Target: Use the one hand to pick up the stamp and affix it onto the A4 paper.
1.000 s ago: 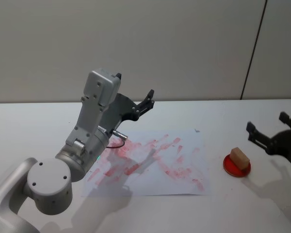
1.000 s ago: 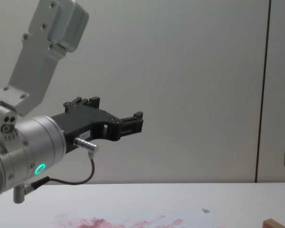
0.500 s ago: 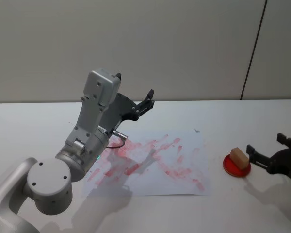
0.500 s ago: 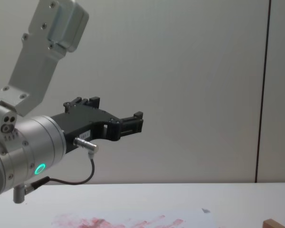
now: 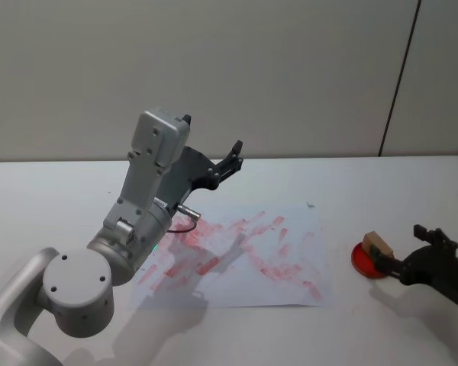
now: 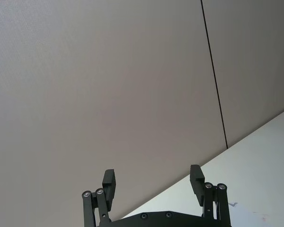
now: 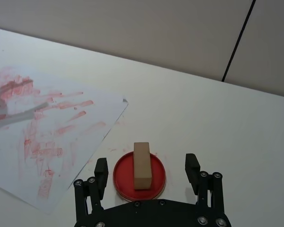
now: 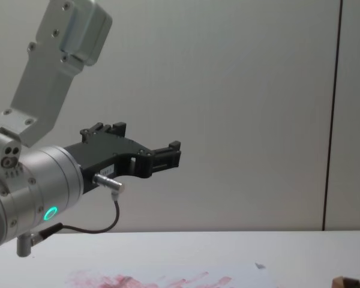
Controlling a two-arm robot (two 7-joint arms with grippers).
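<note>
The stamp [image 5: 377,244], a small tan wooden block, stands on a round red ink pad [image 5: 362,263] to the right of the A4 paper [image 5: 244,255], a white sheet smeared with red ink. My right gripper [image 5: 402,245] is open and low over the table. In the right wrist view its fingers [image 7: 102,166] flank the stamp [image 7: 142,165] with a gap on each side, touching nothing. The paper [image 7: 47,118] lies off to one side there. My left gripper [image 5: 212,133] is open and empty, held high above the paper's far left part.
The big silver left arm [image 5: 141,213] with its green light and cable stands over the paper's left side. A white table [image 5: 366,183] carries everything, with a grey wall behind. In the chest view the stamp's top [image 8: 350,280] peeks in at the lower right.
My right gripper has come down and toward the stamp, from beyond the pad's right side to straddling the block. The left arm has not moved.
</note>
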